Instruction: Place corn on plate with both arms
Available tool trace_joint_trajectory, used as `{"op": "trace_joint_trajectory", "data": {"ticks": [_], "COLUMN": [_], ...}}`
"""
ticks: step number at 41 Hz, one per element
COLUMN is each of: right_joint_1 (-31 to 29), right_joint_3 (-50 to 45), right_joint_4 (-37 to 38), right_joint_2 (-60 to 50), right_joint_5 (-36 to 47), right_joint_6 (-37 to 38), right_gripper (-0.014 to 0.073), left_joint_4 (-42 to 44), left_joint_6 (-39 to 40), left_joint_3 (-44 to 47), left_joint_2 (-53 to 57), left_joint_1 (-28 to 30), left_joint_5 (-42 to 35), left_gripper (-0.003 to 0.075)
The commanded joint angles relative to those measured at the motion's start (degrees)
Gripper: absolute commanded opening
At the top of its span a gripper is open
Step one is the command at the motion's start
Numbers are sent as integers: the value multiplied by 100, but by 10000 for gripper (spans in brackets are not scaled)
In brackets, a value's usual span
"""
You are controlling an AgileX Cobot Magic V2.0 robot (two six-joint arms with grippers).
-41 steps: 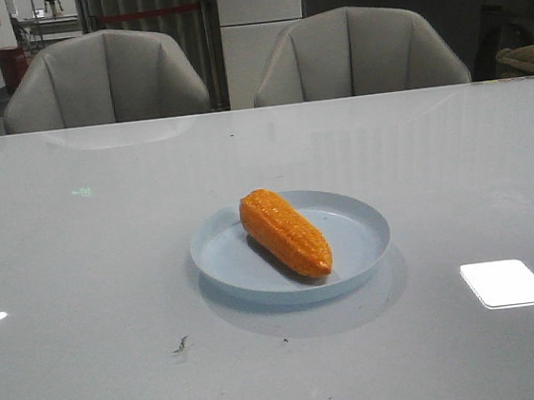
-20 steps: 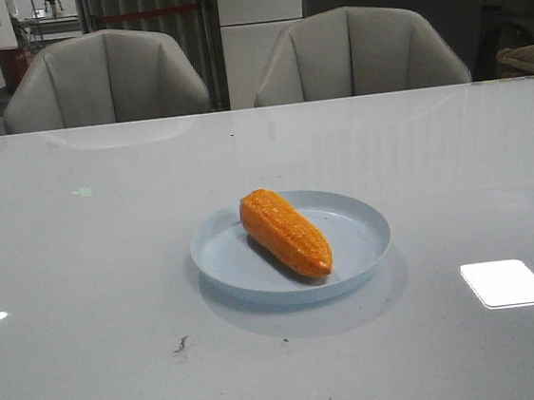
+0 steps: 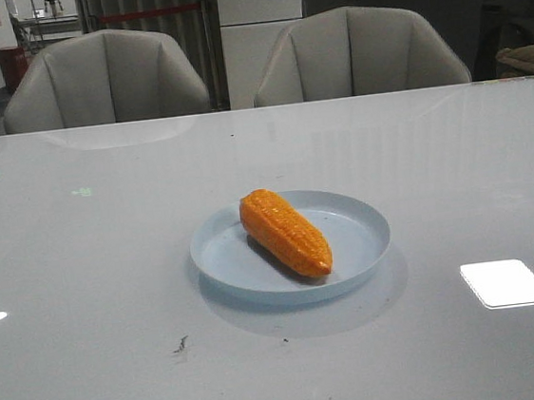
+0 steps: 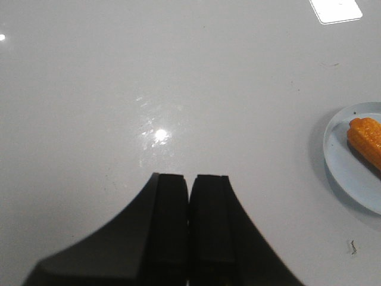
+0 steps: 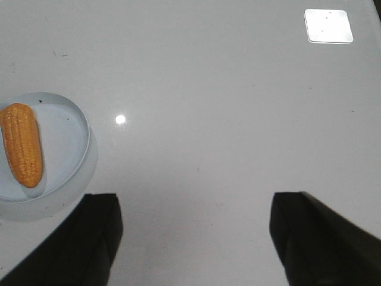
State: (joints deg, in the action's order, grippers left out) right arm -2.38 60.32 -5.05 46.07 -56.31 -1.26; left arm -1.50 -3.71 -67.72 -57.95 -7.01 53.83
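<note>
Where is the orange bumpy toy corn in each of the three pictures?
Front view: the glossy orange tapered toy corn lies in the middle, slanted across the round pale-blue plate.
Left wrist view: the corn is at the right edge, partly cut off.
Right wrist view: the corn is at the left edge.
Shared landmark: the pale-blue plate under the corn shows in all three views.

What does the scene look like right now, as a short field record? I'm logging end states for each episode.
corn: the corn lies on its side inside the plate, tapered tip toward the camera
plate: on the table, near its middle
left gripper: left gripper shut, empty, above bare table, apart from the plate
right gripper: right gripper open, empty, beside the plate
contact: neither gripper touches the corn
task state: corn appears placed
</note>
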Motion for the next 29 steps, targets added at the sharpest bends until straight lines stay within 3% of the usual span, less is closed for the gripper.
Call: {"op": "trace_joint_trajectory", "data": {"ticks": [1,6,10,18,22,29], "right_joint_1": [-44,-44,-44,-44,-44,-44], "right_joint_3": [152,152,152,152,152,152], "right_joint_4": [-4,-4,-4,-4,-4,-4], "right_joint_2": [-20,-20,-20,-20,-20,-20], "right_joint_5": [341,335,335,335,335,335], "right_joint_6": [-45,-45,-45,-45,-45,-45], "right_gripper": [615,615,615,615,615,615], "left_joint_4": [-37,-45,-45,43,73,73], "left_joint_6": [41,41,41,41,41,41], "left_joint_3": [-145,49,554,2691,3609,4862], "left_joint_2": [68,284,729,2214,2861,4150], "left_joint_1": [5,5,5,28,187,612], "left_joint_5": [-410,-974,-1997,-4681,-5130,-5140], "left_gripper": [90,90,90,90,90,90]}}
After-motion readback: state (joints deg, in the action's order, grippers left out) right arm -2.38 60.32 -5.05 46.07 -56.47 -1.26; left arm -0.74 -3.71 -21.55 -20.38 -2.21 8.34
